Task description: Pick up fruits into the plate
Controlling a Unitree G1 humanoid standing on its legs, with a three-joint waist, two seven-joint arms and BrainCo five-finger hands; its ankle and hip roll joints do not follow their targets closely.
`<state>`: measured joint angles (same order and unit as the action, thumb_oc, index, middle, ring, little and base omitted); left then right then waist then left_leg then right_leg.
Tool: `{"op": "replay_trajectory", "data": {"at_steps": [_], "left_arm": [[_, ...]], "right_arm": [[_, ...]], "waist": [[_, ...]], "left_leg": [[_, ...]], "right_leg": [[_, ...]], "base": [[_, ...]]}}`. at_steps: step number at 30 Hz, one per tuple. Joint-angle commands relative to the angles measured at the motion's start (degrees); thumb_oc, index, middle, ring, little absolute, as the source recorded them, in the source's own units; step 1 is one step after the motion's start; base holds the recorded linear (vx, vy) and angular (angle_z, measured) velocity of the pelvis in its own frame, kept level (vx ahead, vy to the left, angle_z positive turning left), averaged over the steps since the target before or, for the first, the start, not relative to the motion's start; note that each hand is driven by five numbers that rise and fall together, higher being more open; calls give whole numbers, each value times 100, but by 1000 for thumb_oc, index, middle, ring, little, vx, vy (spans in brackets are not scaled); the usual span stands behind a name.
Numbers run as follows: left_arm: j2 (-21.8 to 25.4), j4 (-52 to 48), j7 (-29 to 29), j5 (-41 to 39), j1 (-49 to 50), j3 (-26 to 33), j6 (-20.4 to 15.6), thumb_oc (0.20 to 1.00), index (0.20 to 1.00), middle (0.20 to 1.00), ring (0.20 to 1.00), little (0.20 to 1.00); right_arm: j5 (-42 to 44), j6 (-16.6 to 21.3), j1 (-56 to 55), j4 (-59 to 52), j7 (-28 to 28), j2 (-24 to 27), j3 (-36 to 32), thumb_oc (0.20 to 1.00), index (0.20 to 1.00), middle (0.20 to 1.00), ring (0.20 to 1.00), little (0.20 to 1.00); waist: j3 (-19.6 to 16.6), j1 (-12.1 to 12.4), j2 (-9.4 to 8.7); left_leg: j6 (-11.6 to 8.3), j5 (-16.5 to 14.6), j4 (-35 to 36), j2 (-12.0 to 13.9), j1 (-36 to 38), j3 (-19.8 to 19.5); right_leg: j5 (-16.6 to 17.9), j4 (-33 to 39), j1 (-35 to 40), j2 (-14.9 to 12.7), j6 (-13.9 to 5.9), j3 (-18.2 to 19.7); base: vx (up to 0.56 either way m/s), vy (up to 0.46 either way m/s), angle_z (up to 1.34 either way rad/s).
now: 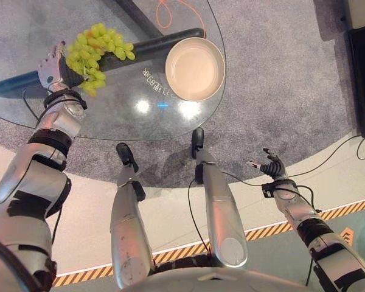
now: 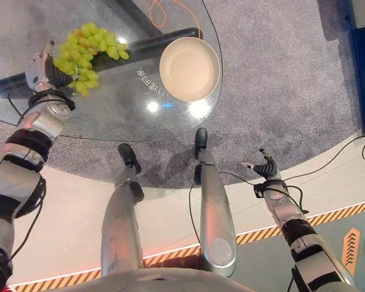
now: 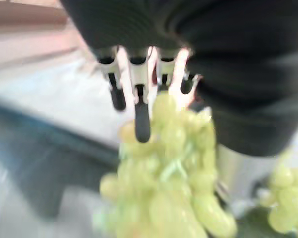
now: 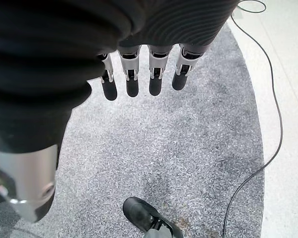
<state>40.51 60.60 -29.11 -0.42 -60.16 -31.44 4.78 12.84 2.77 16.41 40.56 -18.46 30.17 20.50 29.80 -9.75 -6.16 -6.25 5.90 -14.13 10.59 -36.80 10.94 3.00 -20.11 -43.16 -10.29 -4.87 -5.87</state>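
Grapes (image 1: 97,52) by left hand (image 1: 53,68), near table (image 1: 109,121) rim

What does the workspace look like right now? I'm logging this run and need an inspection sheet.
Surface: round glass table on a grey carpet.
Job's things: bunch of green grapes near the table's far left side, by the left hand; cream plate to its right on the table, empty.
Clutter: nothing seen.
Hands: left hand opening by the grapes, seen close in the left wrist view; right hand idle off the table, fingers straight over carpet.
Cables: orange cable beyond the plate.
Surroundings: striped floor tape; a dark shoe on the carpet.
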Motion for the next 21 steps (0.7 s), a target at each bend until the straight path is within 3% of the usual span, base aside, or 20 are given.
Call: {"op": "replay_trajectory", "data": {"at_steps": [1,14,21], "left_arm": [[-19,224,58,-705,78,497,0,1000,1000,1000,1000,1000],[-527,297,528,-3114,527,1325,637,1000,1000,1000,1000,1000],[-715,238,-270,-3908,542,1706,688,1000,1000,1000,1000,1000]], "right_arm": [[-42,-78,-234,-84,-177,54,-65,1000,1000,1000,1000,1000],[-95,-322,-346,-277,-240,-109,-103,1000,1000,1000,1000,1000],[-6,-395,-365,-269,-260,-184,-61,1000,1000,1000,1000,1000]], "waist": [[-1,-116,76],[-1,-130,50],[-1,-140,-3]], "left_leg": [[32,-718,-524,-335,-276,111],[71,-800,-608,-326,-71,117],[72,-837,-716,-300,-58,101]], "right_leg": [[-342,148,217,441,-2,-193],[-427,117,442,447,23,-184],[-485,66,509,467,61,-179]], "base": [[0,0,0],[4,-7,0],[8,-24,0]]}}
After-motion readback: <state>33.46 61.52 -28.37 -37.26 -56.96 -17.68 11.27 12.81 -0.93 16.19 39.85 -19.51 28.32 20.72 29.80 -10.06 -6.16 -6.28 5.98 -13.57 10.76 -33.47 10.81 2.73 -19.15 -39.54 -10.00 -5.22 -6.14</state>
